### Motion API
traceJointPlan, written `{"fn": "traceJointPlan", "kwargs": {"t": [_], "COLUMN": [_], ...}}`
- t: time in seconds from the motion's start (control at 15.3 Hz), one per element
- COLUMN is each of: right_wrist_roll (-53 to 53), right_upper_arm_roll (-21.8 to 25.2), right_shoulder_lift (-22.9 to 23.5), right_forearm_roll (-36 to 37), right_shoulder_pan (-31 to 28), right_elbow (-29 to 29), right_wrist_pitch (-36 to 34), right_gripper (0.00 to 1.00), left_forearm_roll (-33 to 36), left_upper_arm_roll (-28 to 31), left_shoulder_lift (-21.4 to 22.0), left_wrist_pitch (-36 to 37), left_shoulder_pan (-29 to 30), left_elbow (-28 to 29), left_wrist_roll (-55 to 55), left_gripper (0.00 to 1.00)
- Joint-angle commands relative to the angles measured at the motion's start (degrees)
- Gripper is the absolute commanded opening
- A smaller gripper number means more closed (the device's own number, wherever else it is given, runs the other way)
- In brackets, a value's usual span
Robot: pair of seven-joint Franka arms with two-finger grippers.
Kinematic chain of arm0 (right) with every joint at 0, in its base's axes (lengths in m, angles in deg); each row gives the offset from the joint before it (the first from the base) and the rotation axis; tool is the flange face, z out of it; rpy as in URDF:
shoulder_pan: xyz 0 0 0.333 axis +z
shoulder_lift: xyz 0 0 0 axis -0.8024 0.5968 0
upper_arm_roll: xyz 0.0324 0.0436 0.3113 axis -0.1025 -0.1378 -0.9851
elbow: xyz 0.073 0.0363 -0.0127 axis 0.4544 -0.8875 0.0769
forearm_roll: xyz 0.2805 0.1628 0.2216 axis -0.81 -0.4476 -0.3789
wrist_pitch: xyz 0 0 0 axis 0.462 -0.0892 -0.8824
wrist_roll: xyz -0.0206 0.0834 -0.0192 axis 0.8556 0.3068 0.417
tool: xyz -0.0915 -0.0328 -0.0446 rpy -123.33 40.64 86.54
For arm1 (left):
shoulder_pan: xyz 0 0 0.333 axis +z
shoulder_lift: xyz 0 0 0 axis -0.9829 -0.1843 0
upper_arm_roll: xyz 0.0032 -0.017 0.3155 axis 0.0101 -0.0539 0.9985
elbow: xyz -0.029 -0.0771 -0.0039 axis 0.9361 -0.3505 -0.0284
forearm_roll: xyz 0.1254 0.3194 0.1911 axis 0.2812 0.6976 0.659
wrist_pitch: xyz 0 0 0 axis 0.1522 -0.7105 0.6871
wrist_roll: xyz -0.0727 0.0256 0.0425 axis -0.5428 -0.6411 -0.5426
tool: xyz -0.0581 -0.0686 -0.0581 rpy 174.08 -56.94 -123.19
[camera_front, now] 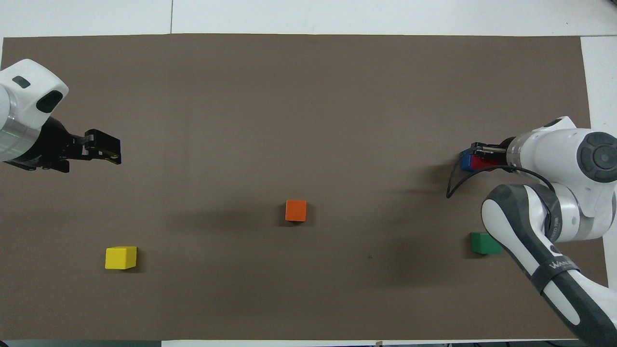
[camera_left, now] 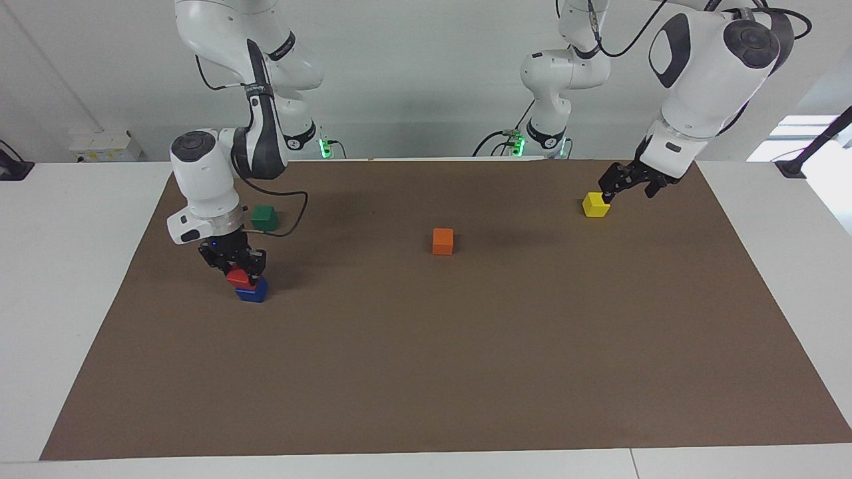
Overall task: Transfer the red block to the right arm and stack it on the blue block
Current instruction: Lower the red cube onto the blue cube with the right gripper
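Low at the facing view's left, the right gripper (camera_left: 241, 271) clasps the red block (camera_left: 239, 279) atop the blue block (camera_left: 253, 291). Upper right, the left gripper (camera_left: 626, 187) hangs parted, empty.

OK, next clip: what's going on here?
The right gripper is at the right arm's end of the table with its jaws around the red block, which sits tilted on the blue block. The left gripper waits in the air beside the yellow block. The orange block and green block lie untouched.
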Motion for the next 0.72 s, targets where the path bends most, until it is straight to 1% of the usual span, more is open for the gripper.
{"fn": "traceJointPlan", "kwargs": {"t": [0.0, 0.07, 0.2, 0.26, 0.39, 0.52, 0.65], "right_wrist_roll": [-0.8, -0.8, -0.8, -0.9, -0.8, -0.7, -0.7], "right_upper_arm_roll": [-0.4, -0.4, -0.3, -0.4, -0.4, -0.4, -0.4], "right_shoulder_lift": [-1.1, -1.1, -1.1, -1.1, -1.1, -1.1, -1.0], "right_forearm_roll": [1.7, 1.8, 1.8, 1.7, 1.8, 1.7, 1.8], "right_shoulder_pan": [-0.8, -0.8, -0.8, -0.8, -0.8, -0.8, -0.9], "right_elbow": [-1.8, -1.8, -1.7, -1.7, -1.7, -1.6, -1.2], "right_wrist_pitch": [1.1, 1.1, 1.1, 1.1, 0.9, 0.6, 0.4], "right_gripper": [0.47, 0.60, 0.71, 0.80, 1.00, 1.00, 1.00], "left_forearm_roll": [-0.9, -0.9, -0.9, -0.9, -0.8, -0.6, -0.6], "left_upper_arm_roll": [0.7, 0.7, 0.7, 0.7, 0.7, 0.6, 0.6], "left_shoulder_lift": [0.8, 0.9, 0.9, 0.9, 1.0, 1.0, 1.0], "left_wrist_pitch": [1.7, 1.8, 1.7, 1.7, 1.8, 1.2, -0.9], "left_shoulder_pan": [-0.1, -0.1, -0.1, -0.1, -0.1, -0.7, -0.8], "left_elbow": [-0.3, -0.2, -0.1, -0.2, -0.2, -0.2, 0.0], "left_wrist_roll": [-0.1, -0.1, -0.1, -0.1, 0.4, 0.6, 1.6], "left_gripper": [1.00, 1.00, 1.00, 1.00, 1.00, 1.00, 1.00]}}
